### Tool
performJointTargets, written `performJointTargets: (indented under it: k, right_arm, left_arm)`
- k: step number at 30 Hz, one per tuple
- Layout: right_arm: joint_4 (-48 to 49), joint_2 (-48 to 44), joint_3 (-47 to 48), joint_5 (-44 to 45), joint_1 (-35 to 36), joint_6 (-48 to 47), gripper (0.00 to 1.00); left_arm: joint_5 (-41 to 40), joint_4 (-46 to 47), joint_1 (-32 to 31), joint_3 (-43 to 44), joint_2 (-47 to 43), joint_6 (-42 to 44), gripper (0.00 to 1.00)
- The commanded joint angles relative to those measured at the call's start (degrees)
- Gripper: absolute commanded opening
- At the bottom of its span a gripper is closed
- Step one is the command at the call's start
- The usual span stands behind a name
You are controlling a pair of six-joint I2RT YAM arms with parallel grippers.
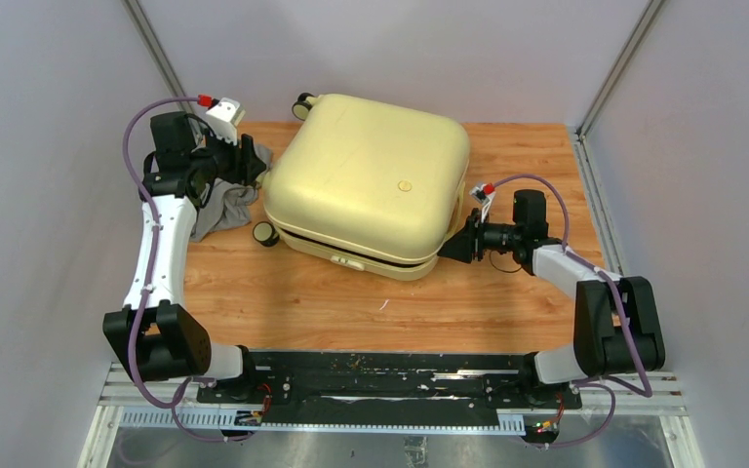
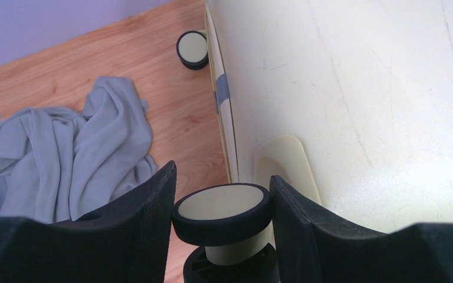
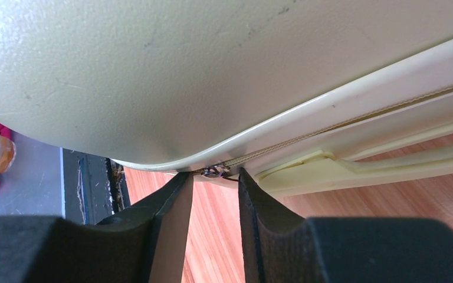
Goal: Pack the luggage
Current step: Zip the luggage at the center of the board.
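Nearest the arm bases, at the right of the overhead frame, the right gripper (image 3: 215, 177) has its jaws at the luggage's front-right corner. They stand narrowly apart, one on each side of the small dark zip pull (image 3: 215, 171) at the end of the zip line (image 3: 354, 121). I cannot tell whether they already pinch it.

The luggage (image 1: 366, 180) lies flat on the desk (image 1: 283, 302) in the upper middle of that frame. Its lid is down, and a dark slit shows along the near edge. So the step in hand looks like zipping the case shut.

Farther back, at upper left, the left gripper (image 2: 221, 177) has its jaws clenched on a wheel (image 2: 221, 203), which fills the gap between them; this probably steadies the shell.

A grey cloth (image 2: 71, 153) lies outside the case on the desk, just beside that corner.

The next move calls for a firm pinch on the pull. A drag along the seam should follow, with the other arm bracing the case against sliding. If the cloth is meant to go inside, it has not been packed.
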Motion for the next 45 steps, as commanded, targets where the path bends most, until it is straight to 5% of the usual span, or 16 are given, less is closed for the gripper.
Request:
performJointTargets:
  k: [1, 9, 12, 15, 17, 35, 40, 45]
  right_arm:
    - [1.1, 2.1, 1.0, -0.6, 1.8, 1.8, 0.36]
    - [5.7, 2.4, 0.2, 3.0, 2.9, 5.3, 0.46]
    - [7.0, 2.1, -0.5, 5.2, 4.0, 6.8, 0.32]
    - [9.5, 0.0, -2.6, 7.3, 4.4, 9.2, 0.06]
    - [10.0, -2.4, -4.1, 8.5, 4.3, 10.0, 0.0]
    - [9.8, -9.8, -8.8, 11.6, 4.4, 12.3, 0.0]
    - [13.3, -11.7, -11.8, 15.6, 4.4, 13.1, 0.39]
    - [15.9, -9.5, -11.0, 17.2, 4.4, 12.0, 0.47]
  left_arm:
    - [4.5, 3.9, -1.5, 1.1, -1.7, -2.7, 0.0]
    - [3.9, 3.5, -1.5, 1.6, -1.8, -2.1, 0.0]
    - [3.8, 3.5, -1.5, 1.6, -1.9, -2.2, 0.0]
    - [3.7, 3.5, -1.5, 1.7, -1.7, -2.3, 0.0]
    - [3.5, 3.5, -1.5, 1.7, -1.8, -2.3, 0.0]
    - [2.8, 3.8, -1.5, 6.1, 0.1, -5.1, 0.0]
    - [3.0, 3.8, -1.5, 5.7, -0.1, -4.9, 0.0]
    - [3.1, 3.8, -1.5, 5.4, -0.2, -5.0, 0.0]
